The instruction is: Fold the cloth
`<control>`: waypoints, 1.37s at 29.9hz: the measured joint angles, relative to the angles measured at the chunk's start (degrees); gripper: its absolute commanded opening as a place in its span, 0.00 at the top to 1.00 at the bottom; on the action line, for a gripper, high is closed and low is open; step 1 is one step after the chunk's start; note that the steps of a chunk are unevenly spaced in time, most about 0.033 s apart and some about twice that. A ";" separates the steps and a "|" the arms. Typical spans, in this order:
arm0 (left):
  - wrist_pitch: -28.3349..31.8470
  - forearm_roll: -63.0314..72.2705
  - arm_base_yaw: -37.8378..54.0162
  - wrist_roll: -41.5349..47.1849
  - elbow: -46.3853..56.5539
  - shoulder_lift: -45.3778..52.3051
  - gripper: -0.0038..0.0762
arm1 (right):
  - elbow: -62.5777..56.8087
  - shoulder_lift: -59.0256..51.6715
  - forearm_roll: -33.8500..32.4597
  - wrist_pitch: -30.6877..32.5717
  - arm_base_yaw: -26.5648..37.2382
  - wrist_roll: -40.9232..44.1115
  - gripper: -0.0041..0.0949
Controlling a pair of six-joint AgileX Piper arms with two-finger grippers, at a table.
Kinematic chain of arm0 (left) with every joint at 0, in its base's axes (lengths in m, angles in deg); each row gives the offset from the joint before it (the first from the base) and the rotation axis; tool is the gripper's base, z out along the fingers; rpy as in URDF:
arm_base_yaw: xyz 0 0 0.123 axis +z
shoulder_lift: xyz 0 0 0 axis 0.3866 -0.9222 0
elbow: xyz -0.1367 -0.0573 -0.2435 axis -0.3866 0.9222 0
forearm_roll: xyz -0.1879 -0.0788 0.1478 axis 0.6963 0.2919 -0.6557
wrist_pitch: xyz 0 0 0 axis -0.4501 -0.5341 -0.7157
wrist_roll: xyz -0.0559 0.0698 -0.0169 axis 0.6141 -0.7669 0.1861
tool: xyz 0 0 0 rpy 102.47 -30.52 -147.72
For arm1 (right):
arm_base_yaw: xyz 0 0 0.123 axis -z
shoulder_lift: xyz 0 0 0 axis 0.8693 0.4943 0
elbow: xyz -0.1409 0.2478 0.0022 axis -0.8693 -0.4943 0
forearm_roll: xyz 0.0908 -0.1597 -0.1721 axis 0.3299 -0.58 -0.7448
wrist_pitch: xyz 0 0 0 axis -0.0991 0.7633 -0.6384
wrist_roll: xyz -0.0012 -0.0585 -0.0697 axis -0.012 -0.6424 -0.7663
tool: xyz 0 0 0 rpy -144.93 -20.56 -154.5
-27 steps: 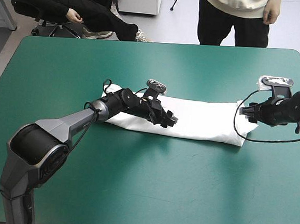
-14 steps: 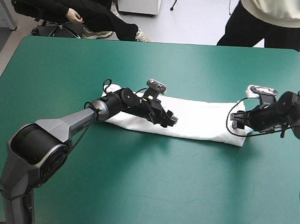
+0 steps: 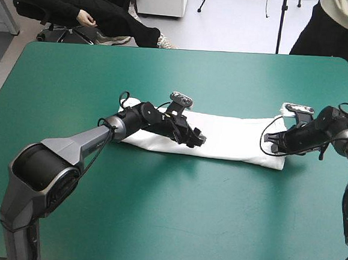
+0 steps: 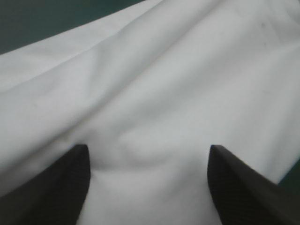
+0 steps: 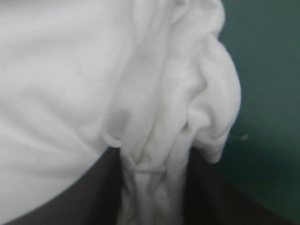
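— Where do we stand with the left gripper (image 3: 197,139)?
— Its black fingers (image 4: 61,192) stand wide apart and hold nothing. We see them low over the T-shirt (image 3: 233,144), with white cloth between and ahead of them.
— And the right gripper (image 3: 268,138)?
— Nearly closed. We see a bunched fold of the T-shirt pinched between its fingers (image 5: 206,197), and bare teal-green cover (image 5: 267,70) just beside that bunch.
— Where does the shirt lie?
— It is a long folded band across the middle of the table (image 3: 167,214), with the left gripper over its left half and the right gripper at its right end.
— What room do we have?
— Wide bare cover on the near side, a broad strip on the far side, less toward the right edge.
— Count?
— One T-shirt, two grippers.
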 measured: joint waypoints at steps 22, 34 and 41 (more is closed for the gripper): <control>-0.30 -1.10 0.23 0.51 0.06 0.95 0.30 | 7.95 -6.07 19.75 7.43 -4.24 -17.28 0.96; -20.18 -51.82 2.99 29.41 -5.24 16.14 0.30 | 22.46 0.58 12.48 9.55 -20.13 -8.05 0.96; -32.51 -69.10 5.74 39.31 -8.67 26.07 0.30 | 34.40 6.46 10.23 11.13 -26.86 -4.20 0.96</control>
